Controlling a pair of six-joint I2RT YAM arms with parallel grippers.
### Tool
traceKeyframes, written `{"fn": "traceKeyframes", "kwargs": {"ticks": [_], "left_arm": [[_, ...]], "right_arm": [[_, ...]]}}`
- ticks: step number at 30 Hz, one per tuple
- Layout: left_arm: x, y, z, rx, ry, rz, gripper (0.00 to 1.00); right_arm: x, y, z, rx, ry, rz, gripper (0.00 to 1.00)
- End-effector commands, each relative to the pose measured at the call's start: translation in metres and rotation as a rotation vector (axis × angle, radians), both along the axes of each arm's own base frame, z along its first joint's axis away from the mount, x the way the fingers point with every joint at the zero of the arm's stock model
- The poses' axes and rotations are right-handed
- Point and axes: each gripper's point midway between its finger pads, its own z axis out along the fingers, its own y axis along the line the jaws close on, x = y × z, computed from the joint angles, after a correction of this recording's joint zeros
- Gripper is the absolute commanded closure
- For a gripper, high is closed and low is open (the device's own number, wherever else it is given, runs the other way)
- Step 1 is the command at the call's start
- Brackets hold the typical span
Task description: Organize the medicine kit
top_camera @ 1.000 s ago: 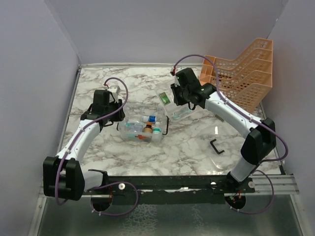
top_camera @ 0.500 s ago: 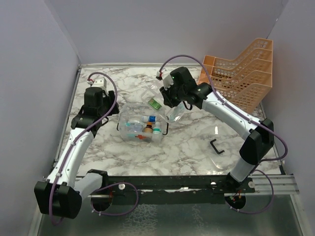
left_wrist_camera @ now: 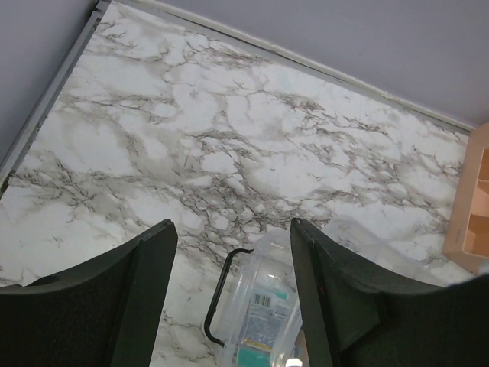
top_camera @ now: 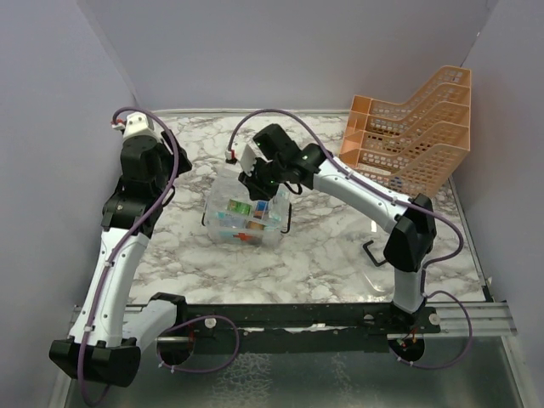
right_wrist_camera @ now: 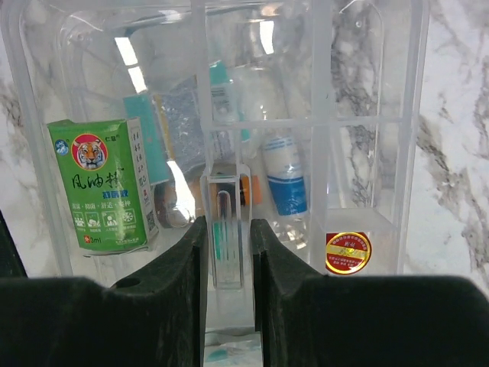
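Refitting step, likely: right hand pinches clear insert tray by its centre tab above medicine kit; left hand gapes, empty. Next needs square lowering.

Robot lab booth: plain walls, marble-look tabletop, arm-mounting rail.

We see a marble-patterned table. The medicine kit sits at centre, an orange mesh rack stands upper right, and the kit's clear lid with a black handle lies right of centre.
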Motion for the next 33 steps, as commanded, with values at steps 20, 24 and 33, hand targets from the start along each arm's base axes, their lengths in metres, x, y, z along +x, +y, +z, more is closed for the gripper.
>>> {"fn": "traceKeyframes", "kwargs": {"ticks": [20, 24, 33], "left_arm": [[-0.002, -0.008, -0.042, -0.076, 0.149, 0.013, 0.34], [-0.002, -0.006, -0.047, -0.076, 0.169, 0.019, 0.34], [-0.001, -0.013, -0.062, -0.098, 0.215, -0.012, 0.34]], "right_arm": [[-0.007, 0.028, -0.045, -0.128, 0.018, 0.210, 0.96], [-0.001, 0.031, -0.050, -0.139, 0.010, 0.199, 0.96], [0.004, 0.032, -0.061, -0.160, 0.002, 0.200, 0.96]]}}
